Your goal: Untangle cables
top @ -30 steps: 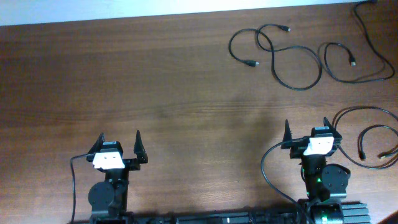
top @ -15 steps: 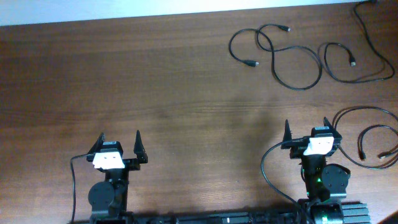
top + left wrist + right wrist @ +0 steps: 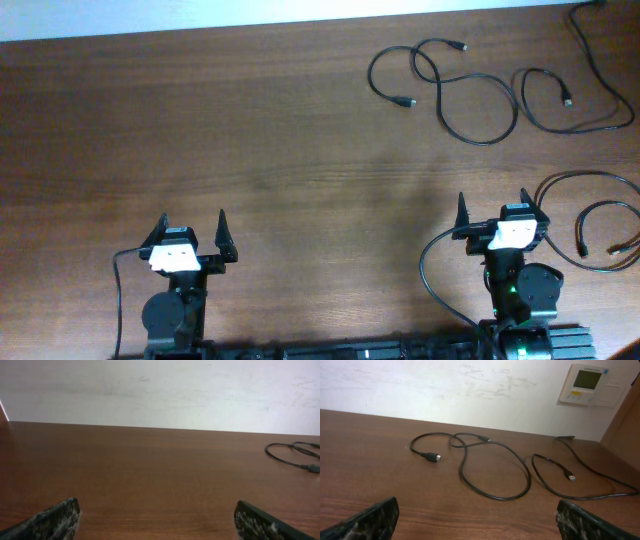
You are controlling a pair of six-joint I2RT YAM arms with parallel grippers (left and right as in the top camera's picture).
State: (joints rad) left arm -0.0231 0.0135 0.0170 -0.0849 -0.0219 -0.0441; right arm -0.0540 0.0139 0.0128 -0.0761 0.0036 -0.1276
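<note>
Standing wide open and holding nothing, the left gripper point(image 3: 193, 220) and right gripper point(image 3: 492, 200) sat at the near edge of the table point(image 3: 300, 150). The cables point(image 3: 405, 102) lay in loose loops at the far right corner, with more curled on the right gripper's right side, untouched.

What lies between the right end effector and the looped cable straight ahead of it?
Nothing: only bare table separates the right end effector from the looped cable, as the overhead and right wrist views show.
</note>
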